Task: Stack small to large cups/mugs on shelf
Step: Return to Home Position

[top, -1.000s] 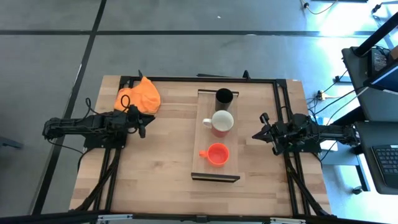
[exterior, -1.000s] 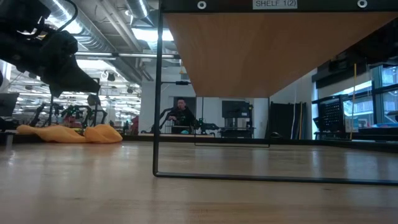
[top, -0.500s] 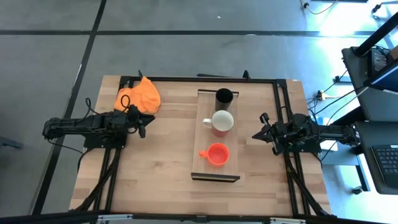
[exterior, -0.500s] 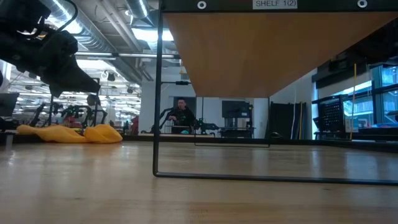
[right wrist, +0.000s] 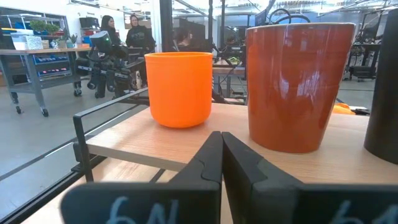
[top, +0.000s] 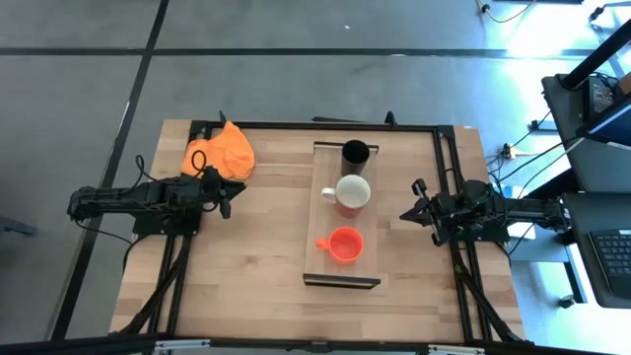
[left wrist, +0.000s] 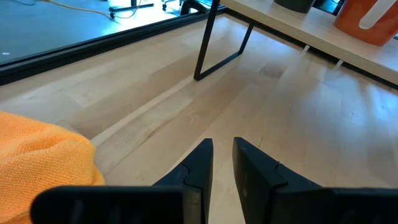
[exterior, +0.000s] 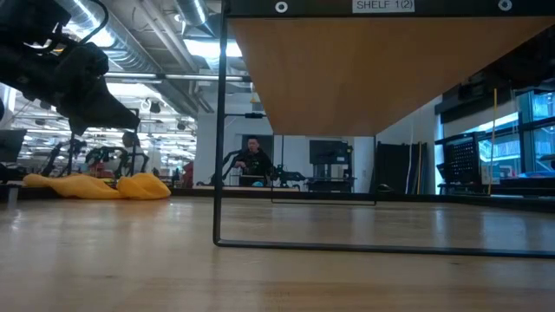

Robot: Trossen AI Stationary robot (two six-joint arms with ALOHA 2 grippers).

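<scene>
Across the last second nothing has moved in the high view: both arms are parked, and the stacking is not finished: the three cups still stand apart. The shelf (top: 325, 266) lies just right of the frame's centre, with the black cup (top: 355, 155) at its upper end, the white-and-red mug (top: 352, 193) in the middle and the orange mug (top: 345, 244) lowest. The right gripper (top: 406, 214) sits near the shelf's right edge, fingers clenched on nothing. The left gripper (top: 225, 200) waits at mid-left, well apart from the shelf, its fingers nearly together and empty, below the orange cloth (top: 225, 153).
</scene>
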